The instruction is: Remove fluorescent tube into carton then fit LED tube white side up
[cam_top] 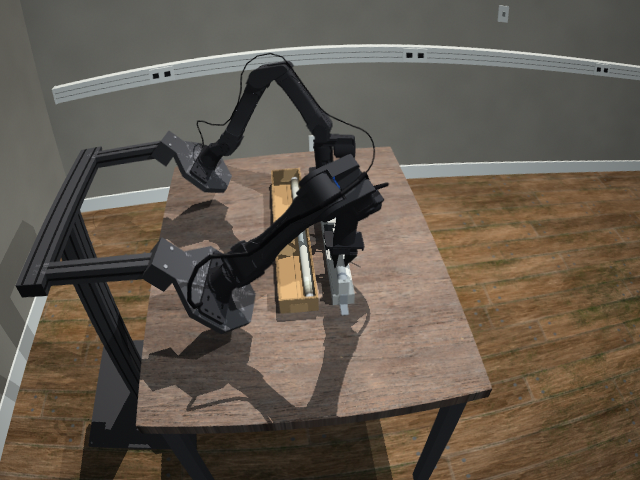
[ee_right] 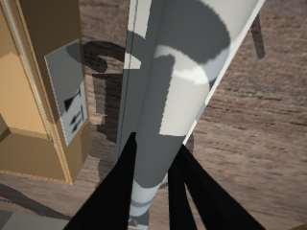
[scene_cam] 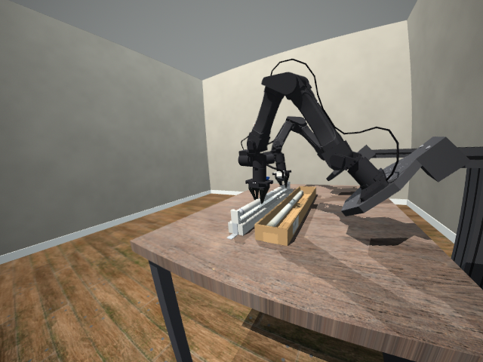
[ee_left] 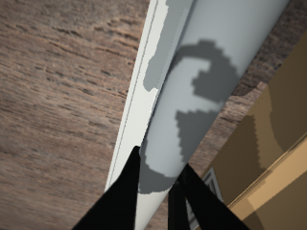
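Note:
A white tube (cam_top: 343, 271) (scene_cam: 249, 205) (ee_left: 201, 96) (ee_right: 187, 105) runs along the top of the white fixture (cam_top: 330, 289) (scene_cam: 246, 227) (ee_left: 127, 139) (ee_right: 126, 110). I cannot tell if it is the LED, nor how its ends sit. My left gripper (scene_cam: 259, 200) (ee_left: 155, 157) is shut on it; my right gripper (cam_top: 348, 261) (scene_cam: 285, 185) (ee_right: 153, 141) is shut on it nearer the other end. Another pale tube (cam_top: 305, 268) (scene_cam: 284, 212) lies lengthwise in the carton (cam_top: 298, 305) (scene_cam: 269, 235) (ee_left: 269, 144) (ee_right: 82, 153). In the top view, the right arm hides the left fingertips.
The carton stands flat on the bench (cam_top: 392, 330) (scene_cam: 331, 272), close beside the fixture on the arm-base side. A small tab (cam_top: 344, 310) (scene_cam: 232, 236) sticks out of the fixture's end. Both arms reach over the carton from their frame (cam_top: 98, 268).

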Available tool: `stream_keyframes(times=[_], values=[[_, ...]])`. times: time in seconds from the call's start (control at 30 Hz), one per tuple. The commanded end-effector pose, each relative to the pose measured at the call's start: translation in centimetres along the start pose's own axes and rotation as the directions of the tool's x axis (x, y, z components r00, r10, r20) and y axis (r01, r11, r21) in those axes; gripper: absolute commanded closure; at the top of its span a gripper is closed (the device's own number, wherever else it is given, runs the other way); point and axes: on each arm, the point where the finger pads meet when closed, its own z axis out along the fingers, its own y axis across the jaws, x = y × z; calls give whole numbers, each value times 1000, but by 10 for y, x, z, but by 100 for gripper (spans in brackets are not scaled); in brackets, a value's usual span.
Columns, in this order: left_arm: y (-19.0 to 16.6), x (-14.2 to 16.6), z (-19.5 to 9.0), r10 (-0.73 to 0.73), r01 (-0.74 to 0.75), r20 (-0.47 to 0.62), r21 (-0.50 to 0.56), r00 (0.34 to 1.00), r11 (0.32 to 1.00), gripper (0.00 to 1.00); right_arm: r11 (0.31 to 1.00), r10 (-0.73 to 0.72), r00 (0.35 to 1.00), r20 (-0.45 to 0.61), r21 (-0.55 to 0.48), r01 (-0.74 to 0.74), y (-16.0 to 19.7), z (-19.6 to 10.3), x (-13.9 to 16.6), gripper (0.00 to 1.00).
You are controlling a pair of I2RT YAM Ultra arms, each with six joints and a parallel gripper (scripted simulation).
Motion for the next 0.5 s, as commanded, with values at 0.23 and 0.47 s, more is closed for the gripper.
stream_keyframes(times=[0.23, 0.47], values=[[6, -1, -4, -15, 14, 8, 90, 1000, 996, 89, 996, 27, 999, 26, -88, -24, -8, -6, -5, 89], [8, -1, -5, -12, 10, 9, 158, 1000, 987, 89, 987, 29, 999, 24, -158, -25, -8, -6, -5, 89]])
